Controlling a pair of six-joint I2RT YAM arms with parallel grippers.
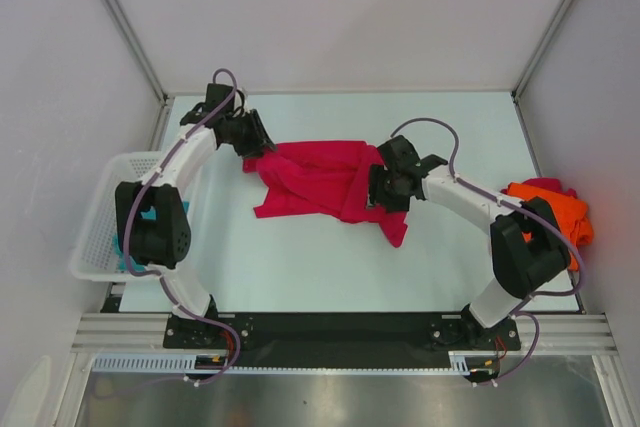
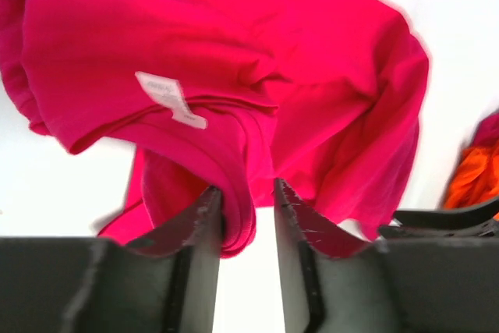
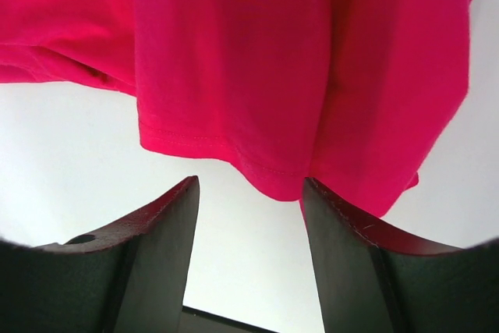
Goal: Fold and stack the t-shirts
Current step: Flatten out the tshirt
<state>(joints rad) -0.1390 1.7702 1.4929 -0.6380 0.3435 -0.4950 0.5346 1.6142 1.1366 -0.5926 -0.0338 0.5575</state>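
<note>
1. The left gripper is standing with its two black fingers slightly apart. A hanging fold of the crimson-pink soft cloth t-shirt is lying in the gap against one finger. A strip of white is showing beside the fold, so the cloth is not being pinched.
2. The right gripper is holding its jaws wide apart. The stitched hem of the same shirt is lying just beyond the fingertips, not between them.
3. From the top view, the crimson-pink t-shirt is lying rumpled and partly folded in the middle of the pale flat table. The left gripper is sitting at its left edge and the right gripper over its right part.
4. A small white sewn label is showing on the shirt in the left wrist view.
5. A bright orange crumpled cloth t-shirt is lying at the table's right edge, well apart from the crimson one.
6. A white plastic mesh basket is sitting at the left edge. A bit of teal cloth is showing inside it, mostly hidden by the left arm.
</note>
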